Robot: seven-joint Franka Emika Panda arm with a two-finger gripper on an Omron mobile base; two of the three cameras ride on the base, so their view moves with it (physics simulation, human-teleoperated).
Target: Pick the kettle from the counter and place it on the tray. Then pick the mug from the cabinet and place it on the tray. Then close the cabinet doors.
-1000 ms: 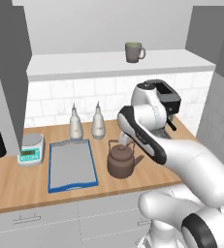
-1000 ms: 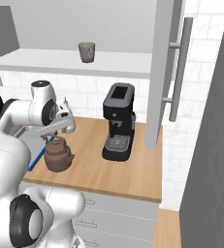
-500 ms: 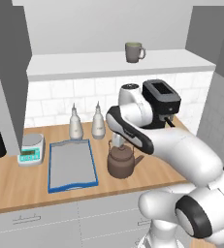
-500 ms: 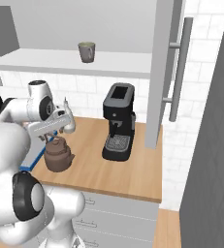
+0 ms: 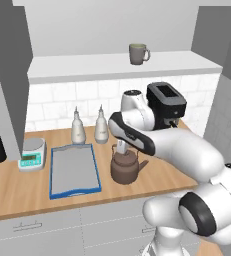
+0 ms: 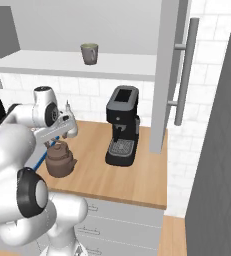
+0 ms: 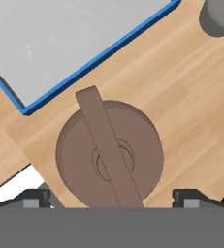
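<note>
Squat dark-brown kettle [image 7: 108, 152] at lower centre of the hand view, flat arched handle crossing its round lid, blue-rimmed tray [image 7: 99, 54] upper left, gripper [image 7: 111, 198] spread wide, holding nothing

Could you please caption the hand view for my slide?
Open pincer above the kettle, beside the tray.

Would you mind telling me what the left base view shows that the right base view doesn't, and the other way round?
The left base view alone gives the whole tray, bare, plus the two pale bottles and the white scale on the counter. The right base view alone gives the open cabinet door with its bar handle. Both share the kettle standing on the counter beside the tray, the open gripper just above it, the mug on the cabinet shelf and the black coffee machine.
</note>
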